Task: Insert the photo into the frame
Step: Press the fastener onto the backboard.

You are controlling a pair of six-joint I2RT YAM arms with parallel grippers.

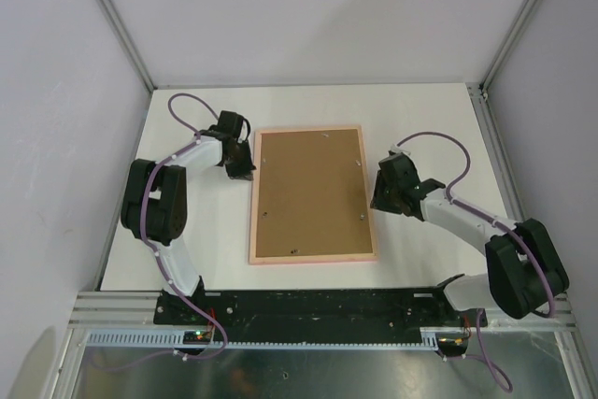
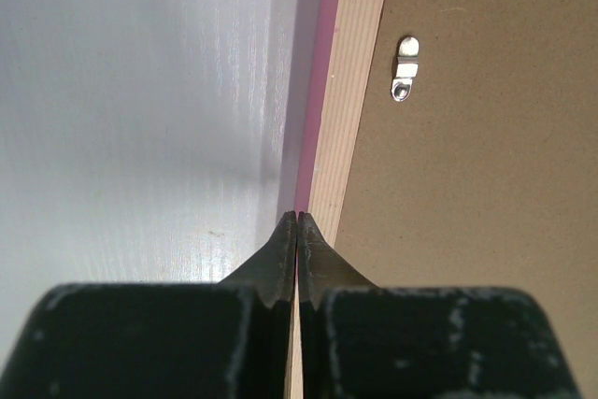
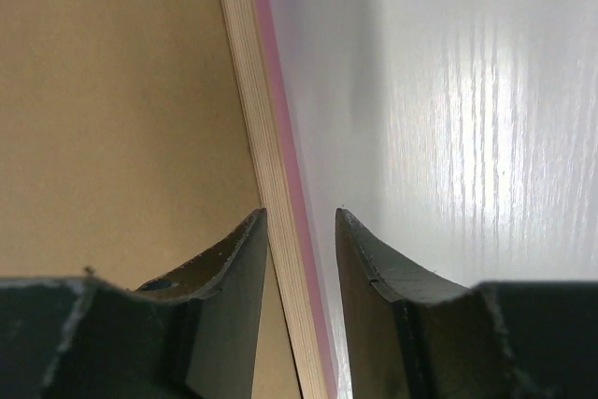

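The frame [image 1: 313,257] lies face down on the white table, its peach back rim and pink front edge showing around a brown backing board [image 1: 310,192]. The photo is out of view. My left gripper [image 1: 245,171] is shut, its tips [image 2: 296,215] meeting at the frame's left rim [image 2: 350,91] with nothing between them. My right gripper [image 1: 377,195] stands open astride the frame's right rim [image 3: 257,91]. One finger [image 3: 234,259] is over the board and the other [image 3: 369,259] is outside over the table, with a gap on that side.
A small metal turn clip [image 2: 405,67] sits on the backing board [image 2: 486,184] near the left rim. White table [image 1: 420,128] surrounds the frame, with enclosure walls and aluminium posts at the back corners. The arms' base rail runs along the near edge.
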